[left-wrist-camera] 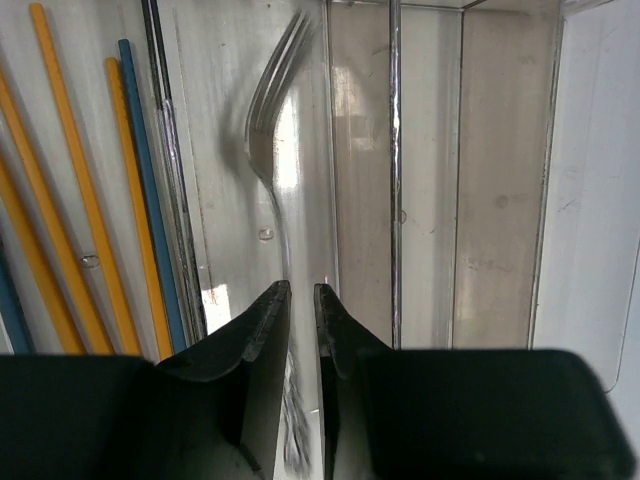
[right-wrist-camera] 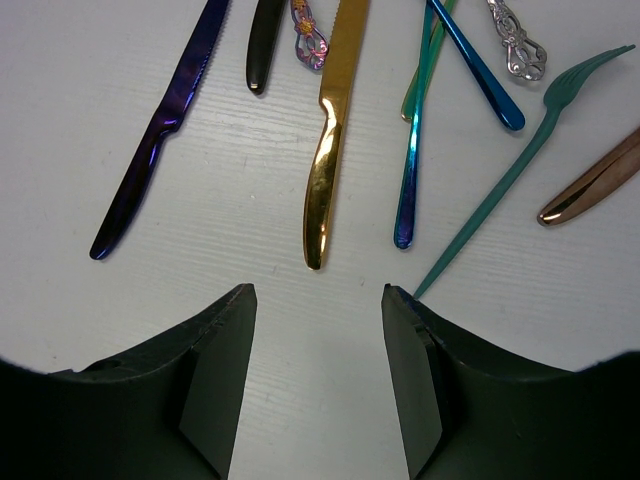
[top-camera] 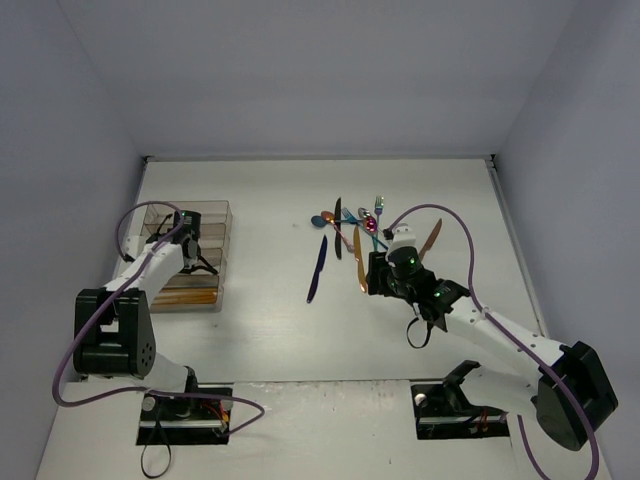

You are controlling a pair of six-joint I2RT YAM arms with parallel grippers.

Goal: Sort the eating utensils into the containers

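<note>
Left claw [left-wrist-camera: 302, 300]: closed to a thin slit, and I see the silver fork's [left-wrist-camera: 272, 140] handle loose in it.
Fork position: tines over a compartment of the clear tray [left-wrist-camera: 395, 200], next to the one with yellow and blue chopsticks [left-wrist-camera: 145, 200].
Right claw [right-wrist-camera: 318, 292]: spread wide, holding nothing, above the table [right-wrist-camera: 230, 230].
Loose utensils: the gold knife [right-wrist-camera: 325, 160] lies just ahead of my right claw, with the blue knife [right-wrist-camera: 160, 125] to its left and the teal fork [right-wrist-camera: 505, 172] to its right.
</note>
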